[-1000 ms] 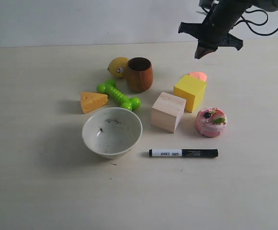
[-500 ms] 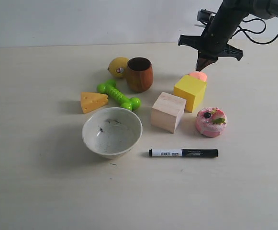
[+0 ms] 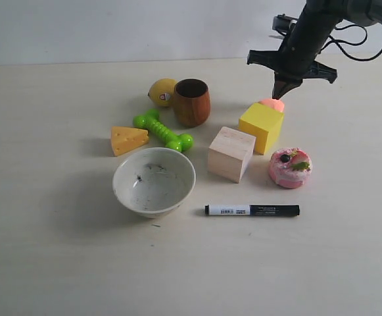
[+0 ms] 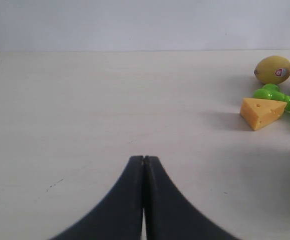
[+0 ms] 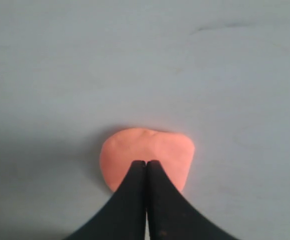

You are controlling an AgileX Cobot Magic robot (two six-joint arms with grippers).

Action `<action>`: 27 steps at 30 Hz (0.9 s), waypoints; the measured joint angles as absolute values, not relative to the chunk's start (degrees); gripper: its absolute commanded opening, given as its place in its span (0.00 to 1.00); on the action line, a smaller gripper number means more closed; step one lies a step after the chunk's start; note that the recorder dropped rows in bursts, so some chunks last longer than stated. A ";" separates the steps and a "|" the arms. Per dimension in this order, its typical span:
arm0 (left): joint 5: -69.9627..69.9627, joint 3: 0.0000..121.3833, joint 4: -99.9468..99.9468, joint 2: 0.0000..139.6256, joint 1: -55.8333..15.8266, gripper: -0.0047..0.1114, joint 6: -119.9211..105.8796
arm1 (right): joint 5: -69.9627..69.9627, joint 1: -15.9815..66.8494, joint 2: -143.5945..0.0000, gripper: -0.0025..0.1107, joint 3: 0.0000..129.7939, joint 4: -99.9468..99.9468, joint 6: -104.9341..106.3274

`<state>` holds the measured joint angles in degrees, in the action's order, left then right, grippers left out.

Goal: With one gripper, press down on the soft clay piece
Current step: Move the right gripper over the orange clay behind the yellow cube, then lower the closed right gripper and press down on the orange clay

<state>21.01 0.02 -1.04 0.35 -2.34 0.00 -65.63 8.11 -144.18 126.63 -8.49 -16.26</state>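
Since a second ago my right gripper [image 3: 280, 93] has come down a little over the soft clay piece [image 3: 271, 103]. Its jaws are pressed together into a single dark tip. In the right wrist view that tip overlaps the near edge of the clay, though I cannot tell whether it is touching yet. The clay lies flat on the surface [image 3: 59, 263], a little beyond the yellow cube.

The left gripper [image 4: 144, 159] hangs over bare surface, its jaws together too.

The surface is a pale cream, matte, with a few faint dark specks, and behind it runs a plain white wall [image 3: 112, 26].

The lemon [image 3: 162, 91] carries a small round sticker. The marker [image 3: 252, 210] has a white band with fine print, and both are too small for me to read.
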 measured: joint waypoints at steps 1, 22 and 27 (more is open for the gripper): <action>21.01 0.02 -1.04 0.35 -2.34 0.04 0.00 | -65.47 8.11 -144.18 0.02 126.63 -8.49 -16.26; 21.01 0.02 -1.04 0.35 -2.34 0.04 0.00 | -64.85 9.25 -147.48 0.02 127.57 -7.68 -16.71; 21.01 0.02 -1.04 0.35 -2.34 0.04 0.00 | -65.49 9.25 -148.08 0.02 127.98 -8.03 -16.71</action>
<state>21.01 0.02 -1.04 0.35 -2.34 0.00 -65.49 9.25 -148.08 127.98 -8.03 -16.71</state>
